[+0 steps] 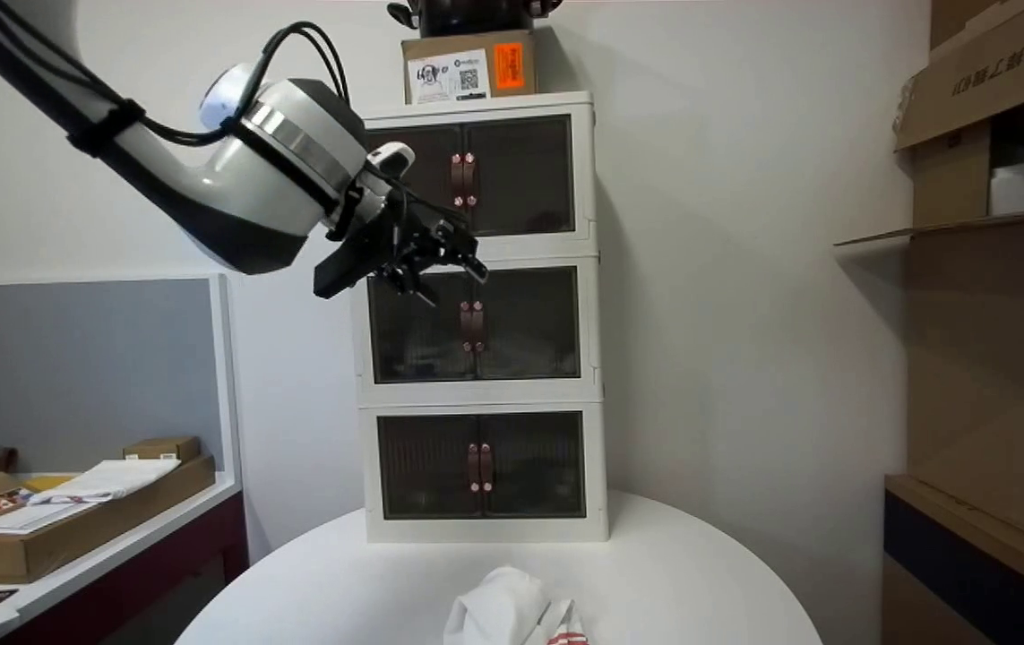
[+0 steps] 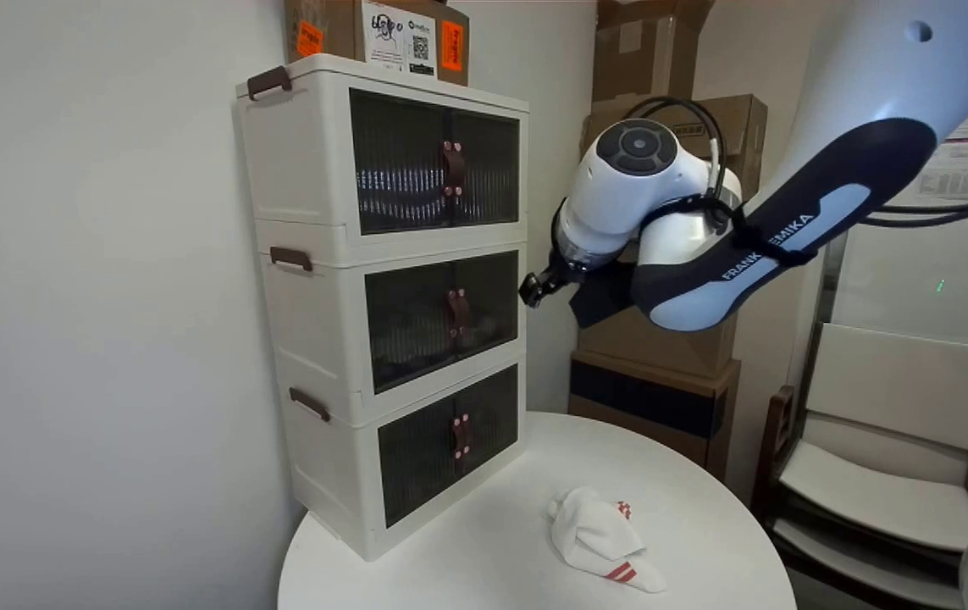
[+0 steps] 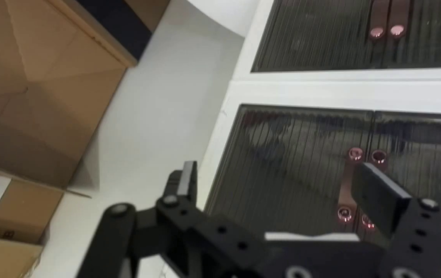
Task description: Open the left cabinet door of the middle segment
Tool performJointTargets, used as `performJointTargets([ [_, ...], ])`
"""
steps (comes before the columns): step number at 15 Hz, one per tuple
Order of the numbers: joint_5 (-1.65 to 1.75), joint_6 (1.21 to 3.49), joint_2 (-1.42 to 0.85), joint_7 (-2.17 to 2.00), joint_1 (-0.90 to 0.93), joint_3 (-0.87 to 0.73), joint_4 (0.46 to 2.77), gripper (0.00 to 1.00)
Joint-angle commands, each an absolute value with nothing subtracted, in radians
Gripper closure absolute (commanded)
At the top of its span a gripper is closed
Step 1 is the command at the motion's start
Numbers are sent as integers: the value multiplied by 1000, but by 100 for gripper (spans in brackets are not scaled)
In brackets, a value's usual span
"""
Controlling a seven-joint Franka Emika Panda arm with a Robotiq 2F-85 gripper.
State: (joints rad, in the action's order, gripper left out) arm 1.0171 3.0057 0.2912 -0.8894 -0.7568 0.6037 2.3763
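The middle segment (image 1: 476,392) (image 2: 314,326) (image 3: 305,92) is a white unit with two dark glass doors, both shut. Its left cabinet door (image 1: 413,345) (image 2: 410,330) (image 3: 423,135) has a brown strap handle with pinkish studs (image 1: 466,327) (image 2: 453,313) beside the centre seam. The wrist view stands upside down, so this door is right of the seam there, its handle (image 3: 379,156) mostly hidden by a finger. My gripper (image 1: 456,284) (image 2: 531,291) (image 3: 276,170) is open and empty, in front of the segment's upper part, apart from the doors. It covers the left door's top in an exterior view.
The matching right door (image 1: 529,322) adjoins it. Like units sit above (image 1: 529,246) and below (image 1: 485,530). A box (image 1: 468,67) is on top. A white cloth (image 1: 512,609) (image 2: 594,534) lies on the round table (image 1: 682,555). Cardboard boxes (image 1: 982,340) stand to the side.
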Motion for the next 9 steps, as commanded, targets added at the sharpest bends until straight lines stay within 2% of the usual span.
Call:
performJointTargets([
  [1,1242,3043,352,-1161,-994,842,2277,0],
  [9,1403,2985,608,-1709,-1431,1334,2160,0],
])
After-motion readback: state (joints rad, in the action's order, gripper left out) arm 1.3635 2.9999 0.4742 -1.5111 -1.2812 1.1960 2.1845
